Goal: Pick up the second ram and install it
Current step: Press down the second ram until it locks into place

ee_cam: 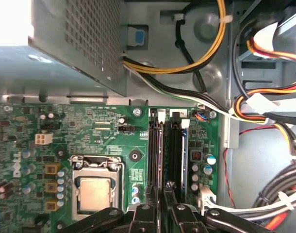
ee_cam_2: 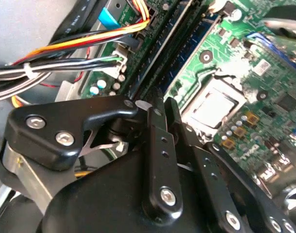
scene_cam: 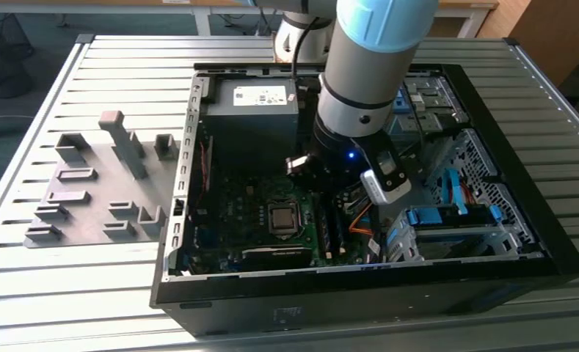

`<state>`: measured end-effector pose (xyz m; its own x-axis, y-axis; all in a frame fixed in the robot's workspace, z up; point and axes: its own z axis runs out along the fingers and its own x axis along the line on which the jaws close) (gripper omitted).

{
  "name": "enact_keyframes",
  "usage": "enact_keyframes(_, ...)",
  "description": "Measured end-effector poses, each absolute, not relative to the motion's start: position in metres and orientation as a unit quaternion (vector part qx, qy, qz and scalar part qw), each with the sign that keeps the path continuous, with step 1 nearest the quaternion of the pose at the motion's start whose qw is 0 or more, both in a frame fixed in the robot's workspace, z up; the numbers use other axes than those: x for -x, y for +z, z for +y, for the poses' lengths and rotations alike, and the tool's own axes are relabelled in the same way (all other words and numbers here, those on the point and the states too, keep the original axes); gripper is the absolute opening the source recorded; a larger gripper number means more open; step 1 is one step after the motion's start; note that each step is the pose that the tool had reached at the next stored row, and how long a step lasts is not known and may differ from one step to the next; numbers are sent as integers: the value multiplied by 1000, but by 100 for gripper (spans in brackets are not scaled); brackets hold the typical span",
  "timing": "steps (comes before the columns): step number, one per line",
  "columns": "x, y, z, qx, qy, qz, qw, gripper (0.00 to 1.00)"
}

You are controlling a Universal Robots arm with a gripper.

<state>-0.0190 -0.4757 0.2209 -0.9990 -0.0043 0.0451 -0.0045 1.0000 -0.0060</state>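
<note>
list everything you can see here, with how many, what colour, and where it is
computer case: one, black, open on the slatted table
motherboard: one, green, inside the case
processor socket: one, silver, on the motherboard
ram: two sticks, dark, standing in the slots beside the socket, one between the fingertips
power supply: one, grey, in the case
cables: a bundle, yellow, black, orange, red, white
holder blocks: several, grey, on the table at the exterior view's left
gripper: one, black, down over the slots

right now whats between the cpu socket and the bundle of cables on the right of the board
In the first wrist view, the memory slots with two ram sticks standing in them run between the cpu socket and the cable bundle; the hand sits over them.
</note>
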Motion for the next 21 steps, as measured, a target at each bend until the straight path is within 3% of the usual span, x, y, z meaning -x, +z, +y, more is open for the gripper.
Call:
enact_keyframes(10,19,238,-476,-2,3,-1000,23,20)
enact_keyframes(12,19,238,-476,-2,3,-1000,23,11)
enact_keyframes(21,18,232,-476,-2,3,-1000,23,11)
